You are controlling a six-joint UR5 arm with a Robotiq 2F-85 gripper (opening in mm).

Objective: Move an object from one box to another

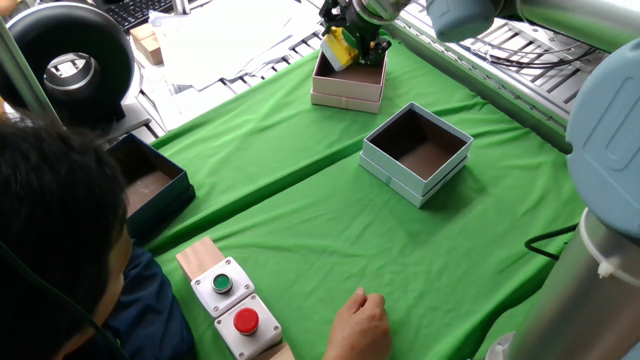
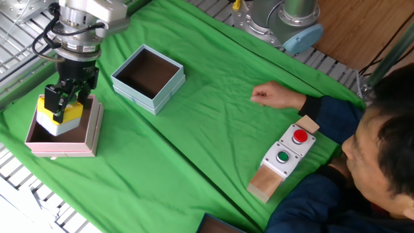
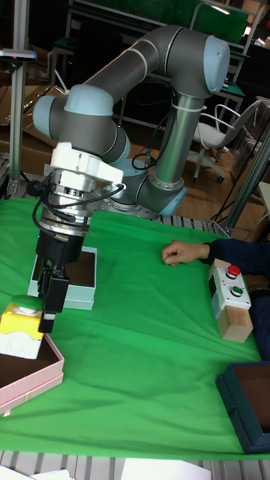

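- The gripper point(image 2: 63, 103) is clamped on the yellow push-button point(image 2: 57, 116), seemingly just above the pinkish-white box point(image 2: 90, 139), positioned for lowering inside.
- The blue-grey box point(image 2: 132, 92) sits empty beside it.

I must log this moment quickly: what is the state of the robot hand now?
Hand: closed on the yellow push-button housing, holding it over the pinkish-white box.
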